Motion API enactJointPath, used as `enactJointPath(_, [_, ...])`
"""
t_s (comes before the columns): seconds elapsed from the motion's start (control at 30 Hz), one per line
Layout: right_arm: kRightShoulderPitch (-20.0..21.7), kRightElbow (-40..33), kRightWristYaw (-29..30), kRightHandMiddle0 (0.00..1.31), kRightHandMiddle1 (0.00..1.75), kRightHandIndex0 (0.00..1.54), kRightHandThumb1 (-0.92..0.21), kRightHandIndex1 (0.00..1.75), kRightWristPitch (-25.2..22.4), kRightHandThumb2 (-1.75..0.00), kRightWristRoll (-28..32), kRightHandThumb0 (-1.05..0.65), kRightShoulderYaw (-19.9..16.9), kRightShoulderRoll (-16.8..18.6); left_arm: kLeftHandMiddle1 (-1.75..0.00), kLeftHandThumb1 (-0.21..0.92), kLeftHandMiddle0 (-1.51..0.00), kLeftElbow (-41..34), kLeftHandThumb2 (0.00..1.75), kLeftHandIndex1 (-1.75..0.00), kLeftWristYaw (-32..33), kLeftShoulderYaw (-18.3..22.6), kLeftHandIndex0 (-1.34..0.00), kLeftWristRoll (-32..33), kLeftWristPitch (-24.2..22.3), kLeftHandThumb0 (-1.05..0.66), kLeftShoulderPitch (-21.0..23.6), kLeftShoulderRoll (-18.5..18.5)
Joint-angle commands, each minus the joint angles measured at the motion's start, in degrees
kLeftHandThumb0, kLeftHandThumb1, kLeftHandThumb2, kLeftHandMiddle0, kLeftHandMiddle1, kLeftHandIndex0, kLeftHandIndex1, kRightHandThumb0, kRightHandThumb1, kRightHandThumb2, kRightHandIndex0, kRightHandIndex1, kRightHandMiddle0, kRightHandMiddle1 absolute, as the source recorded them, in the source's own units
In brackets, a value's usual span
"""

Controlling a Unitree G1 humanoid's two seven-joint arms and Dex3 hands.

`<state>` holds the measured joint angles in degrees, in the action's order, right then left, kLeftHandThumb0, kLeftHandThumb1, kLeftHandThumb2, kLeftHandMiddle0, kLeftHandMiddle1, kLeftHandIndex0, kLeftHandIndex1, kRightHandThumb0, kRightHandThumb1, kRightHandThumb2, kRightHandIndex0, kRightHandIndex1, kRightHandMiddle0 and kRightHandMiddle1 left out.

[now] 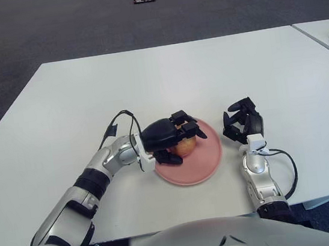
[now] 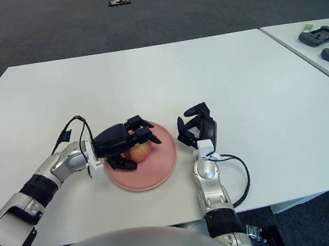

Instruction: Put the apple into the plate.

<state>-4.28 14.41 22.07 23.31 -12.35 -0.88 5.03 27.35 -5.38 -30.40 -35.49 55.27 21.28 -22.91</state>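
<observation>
the apple (image 1: 184, 146) sits on the plate (image 1: 209, 159) under the left robot hand's (image 1: 175, 135) loosened, spread fingers.
</observation>
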Motion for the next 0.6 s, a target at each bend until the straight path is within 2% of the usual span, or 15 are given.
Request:
enactJointPath(0.0, [0.4,-0.7,-0.1,0.40,1.75,0.63,-0.59,1.63,-0.4,-0.98,0.5,-0.40,-0.3,0.1,-0.32,0.63,0.00,0.0,0.84,-0.60,1.2,2.5,0.00,0.5,-2.3,-0.83,-0.2,-0.3])
enactJointPath(0.2, [0.3,-0.6,-0.2,0.40,1.75,0.61,-0.60,1.62,-0.2,-0.97,0.6,-0.40,-0.4,0.0,-0.18,0.62,0.00,-2.2,0.81,-0.53,-1.0,6.3,0.00,4.7,-4.3,-0.89,1.2,-1.8])
enactJointPath(0.33, [0.2,-0.7,-0.7,0.40,1.75,0.61,-0.60,1.62,-0.4,-0.97,1.1,-0.40,-0.5,0.0,-0.05,0.61,0.00,-1.1,0.81,-0.32,2.2,8.8,0.00,4.7,-4.0,-0.92,1.2,-1.2])
enactJointPath(0.5, [0.3,-0.4,-0.9,0.40,1.75,0.62,-0.58,1.64,-0.1,-0.99,1.3,-0.40,-0.6,0.0,-0.01,0.59,0.00,1.0,0.82,-0.12,4.2,11.5,0.00,6.8,-2.6,-0.96,1.0,-0.8])
enactJointPath(0.57, [0.5,0.0,-0.8,0.41,1.75,0.63,-0.58,1.65,0.3,-0.99,1.2,-0.40,-0.7,0.0,0.00,0.55,0.00,1.5,0.84,-0.09,2.9,12.4,0.00,11.2,-2.2,-0.95,0.7,0.0])
